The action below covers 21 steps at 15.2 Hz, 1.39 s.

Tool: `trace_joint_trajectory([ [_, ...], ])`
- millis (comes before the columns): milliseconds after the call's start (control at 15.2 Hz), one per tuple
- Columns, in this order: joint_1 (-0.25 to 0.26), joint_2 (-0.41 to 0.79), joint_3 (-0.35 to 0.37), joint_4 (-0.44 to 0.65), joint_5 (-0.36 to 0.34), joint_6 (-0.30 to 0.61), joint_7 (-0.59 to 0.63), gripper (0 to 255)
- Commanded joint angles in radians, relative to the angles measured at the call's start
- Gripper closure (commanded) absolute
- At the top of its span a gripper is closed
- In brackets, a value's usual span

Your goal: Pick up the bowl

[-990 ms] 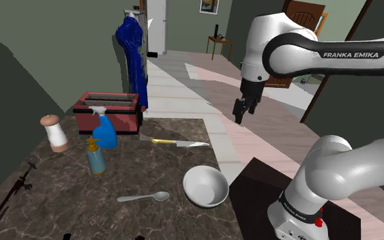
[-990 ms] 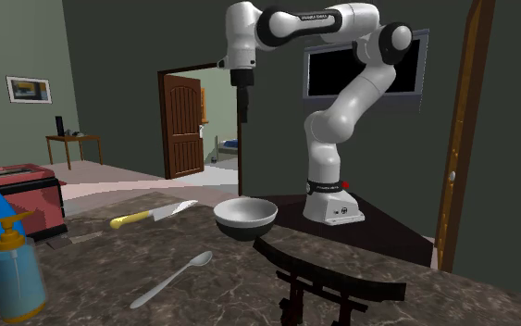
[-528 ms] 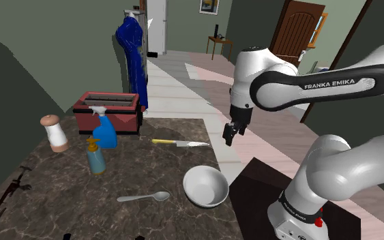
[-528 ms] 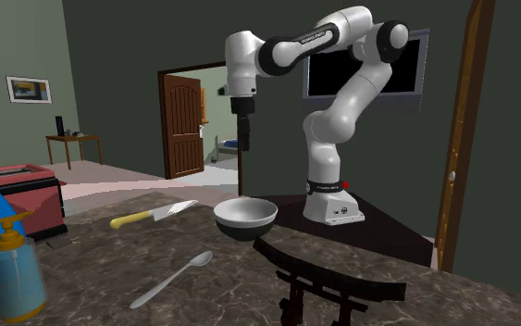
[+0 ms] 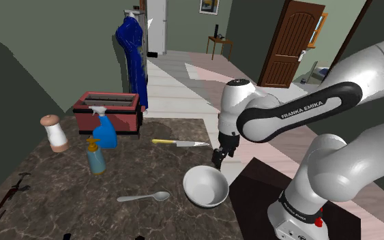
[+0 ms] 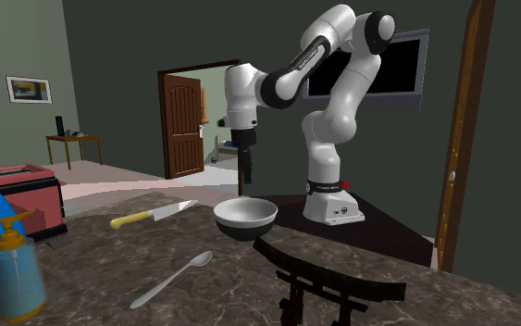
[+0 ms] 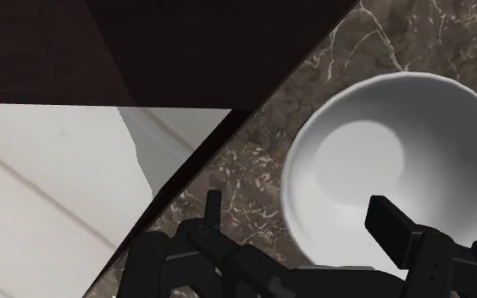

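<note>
Since your gripper (image 5: 217, 158) has dropped to just above the rim of the bowl (image 5: 205, 185), fingers (image 7: 397, 233) wide apart and empty, you're nearly placed to straddle it. The bowl rests on the counter (image 5: 61, 184), with the stand (image 5: 258, 174) beside it.

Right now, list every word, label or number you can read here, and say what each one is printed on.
"FRANKA EMIKA": white letters on the black band of the arm, seen in the shoulder view.
The lettering on that same band in the second exterior view is too small to read.
The spray bottle and the pump bottle show no readable label.
The framed picture on the wall shows no legible text.
</note>
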<state>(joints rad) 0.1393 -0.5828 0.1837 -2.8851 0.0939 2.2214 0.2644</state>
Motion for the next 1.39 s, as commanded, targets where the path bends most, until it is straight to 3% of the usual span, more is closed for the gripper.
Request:
trace_joint_trajectory([
  [0,0.007,0.053,0.01,-0.005,0.011,0.059,0.007,0],
  [462,-0.001,0.171,0.025,-0.043,0.009,0.215,0.015,0],
  [594,-0.001,0.171,0.025,-0.043,0.009,0.215,0.015,0],
  [660,0.0,0.17,0.026,-0.043,0.009,0.214,0.016,255],
  [1320,0.001,0.154,0.023,-0.039,0.01,0.193,0.014,255],
])
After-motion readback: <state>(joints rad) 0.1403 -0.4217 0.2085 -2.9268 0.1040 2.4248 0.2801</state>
